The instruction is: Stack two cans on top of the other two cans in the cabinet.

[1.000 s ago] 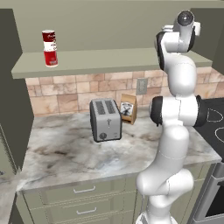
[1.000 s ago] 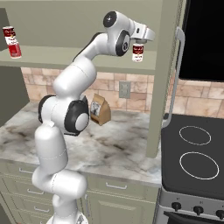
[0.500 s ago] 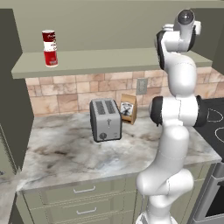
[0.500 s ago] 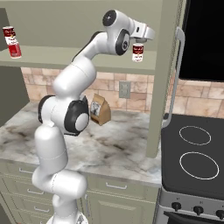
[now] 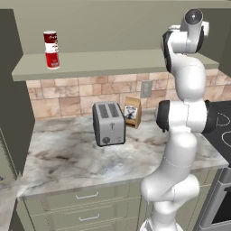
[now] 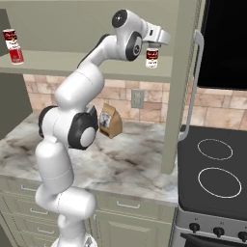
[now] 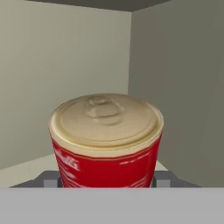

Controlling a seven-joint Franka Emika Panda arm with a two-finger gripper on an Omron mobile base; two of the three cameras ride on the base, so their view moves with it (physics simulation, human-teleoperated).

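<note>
Item one: the gripper (image 6: 152, 47), raised to the right end of the shelf (image 6: 96, 67). We see it clenched on a can (image 6: 152, 58), red above and white below, which hangs upright from the fingers near the shelf's right side panel. Whether the can's base touches the shelf board or sits just over it, we cannot tell. In the hand view the same can (image 7: 106, 140) shows a pale lid and red wall, with the two finger tips (image 7: 162, 178) pressed at its sides, mostly cut off by the lower edge. Its lower label is hidden there.

Item two: a stack of cans (image 5: 51, 49) at the far left of the shelf (image 5: 108, 63), well apart from the gripper. We read it as one can upon another, red and white bands alternating, though the join is hard to make out. In the right base view the stack (image 6: 13, 47) sits at the picture's left edge.

Item three: the counter (image 5: 67, 153), marbled, below the shelf. On it stand a toaster (image 5: 108, 123) and, just beside it toward the wall, a brown bag (image 5: 132, 112) with a dark label. The toaster is mostly covered by the arm's elbow in the right base view.

Item four: a stove (image 6: 214, 169) with two ring burners, right of the counter, cut off at the picture's edge.
</note>
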